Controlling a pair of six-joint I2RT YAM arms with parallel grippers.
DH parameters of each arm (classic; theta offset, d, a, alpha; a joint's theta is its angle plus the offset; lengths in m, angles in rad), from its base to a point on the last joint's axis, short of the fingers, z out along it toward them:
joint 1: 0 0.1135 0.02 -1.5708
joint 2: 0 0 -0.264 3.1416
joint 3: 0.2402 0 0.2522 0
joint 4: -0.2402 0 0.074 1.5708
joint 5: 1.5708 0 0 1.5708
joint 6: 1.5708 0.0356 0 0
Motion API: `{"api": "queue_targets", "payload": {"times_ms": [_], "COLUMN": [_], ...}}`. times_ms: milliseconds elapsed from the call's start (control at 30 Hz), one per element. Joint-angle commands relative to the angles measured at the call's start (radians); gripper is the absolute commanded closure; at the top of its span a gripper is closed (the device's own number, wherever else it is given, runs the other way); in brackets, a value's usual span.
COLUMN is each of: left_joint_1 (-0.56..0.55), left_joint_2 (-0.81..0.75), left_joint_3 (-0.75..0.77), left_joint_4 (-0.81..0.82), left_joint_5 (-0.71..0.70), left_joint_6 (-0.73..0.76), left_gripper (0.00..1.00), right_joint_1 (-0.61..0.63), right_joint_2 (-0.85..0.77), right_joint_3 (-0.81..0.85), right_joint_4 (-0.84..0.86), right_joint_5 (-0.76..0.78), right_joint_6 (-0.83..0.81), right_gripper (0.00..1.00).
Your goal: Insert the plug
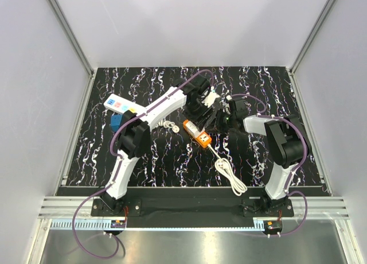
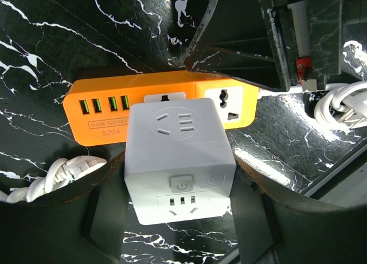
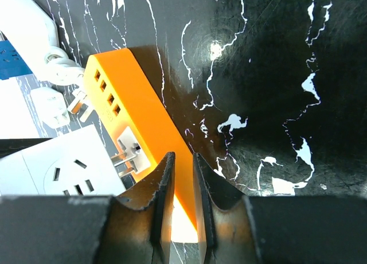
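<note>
Underneath everything lies a black, white-veined table [image 1: 172,160]. The left arm [image 1: 155,112] reaches from the near left toward the far middle. The right arm [image 1: 281,143] bends in from the near right, and the two meet just beyond the centre.

An orange power strip [image 1: 198,135] lies at a slant near the centre, and its white cord [image 1: 229,172] loops off toward the near right. A white button strip [image 1: 120,105] with coloured keys sits far left, well apart from the orange one, with a blue block [image 1: 116,123] just beside it.

The plug [image 2: 178,155], a white cube, is clamped in the left gripper [image 2: 179,183], one dark finger on each side face. It hangs tilted directly over the middle of the power strip, hiding most of one socket [image 2: 165,96]. Green USB ports [image 2: 106,105] show to one side and another socket to the other.

From the right wrist, the plug's metal prongs [image 3: 123,160] reach the white socket face. Whether their tips are inside it cannot be told.

The right gripper [image 3: 182,178] has its fingers drawn together with nothing between them. Its tips are down at the orange strip's top, beside that socket. Contact looks likely, but I cannot confirm it.
</note>
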Motion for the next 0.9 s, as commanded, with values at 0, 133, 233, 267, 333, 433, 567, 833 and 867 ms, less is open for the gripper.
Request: {"api": "queue_targets", "payload": {"times_ms": [0, 133, 233, 267, 333, 433, 567, 833, 867], "left_joint_1": [-0.009, 0.006, 0.008, 0.008, 0.012, 0.017, 0.020, 0.035, 0.037], "left_joint_2": [0.021, 0.027, 0.014, 0.004, -0.004, -0.009, -0.010, 0.008, 0.010], "left_joint_3": [-0.028, -0.057, -0.100, -0.109, -0.123, -0.125, -0.117, -0.062, -0.063], "left_joint_4": [0.060, 0.058, 0.055, 0.055, 0.055, 0.051, 0.038, -0.025, -0.032], "left_joint_5": [-0.052, -0.038, -0.076, -0.081, -0.081, -0.079, -0.075, -0.064, -0.064], "left_joint_6": [0.025, -0.012, -0.026, -0.027, -0.029, -0.029, -0.029, -0.036, -0.036], "left_gripper": [1.00, 1.00, 1.00, 1.00, 1.00, 1.00, 1.00, 1.00, 1.00], "right_joint_1": [0.009, 0.010, 0.009, 0.009, 0.007, 0.009, 0.009, 0.009, 0.009], "right_joint_2": [-0.038, -0.036, -0.036, -0.036, -0.033, -0.030, -0.032, -0.030, -0.029], "right_joint_3": [0.000, -0.001, -0.005, -0.007, -0.008, -0.007, -0.007, -0.001, -0.001], "right_joint_4": [-0.005, -0.007, -0.007, -0.007, -0.007, -0.005, -0.005, -0.005, -0.005], "right_joint_5": [0.021, 0.019, 0.024, 0.027, 0.024, 0.024, 0.024, 0.022, 0.022], "right_joint_6": [-0.018, -0.018, -0.027, -0.029, -0.031, -0.027, -0.029, -0.027, -0.029], "right_gripper": [0.75, 0.75, 0.75, 0.75, 0.75, 0.75, 0.75, 0.75, 0.75]}}
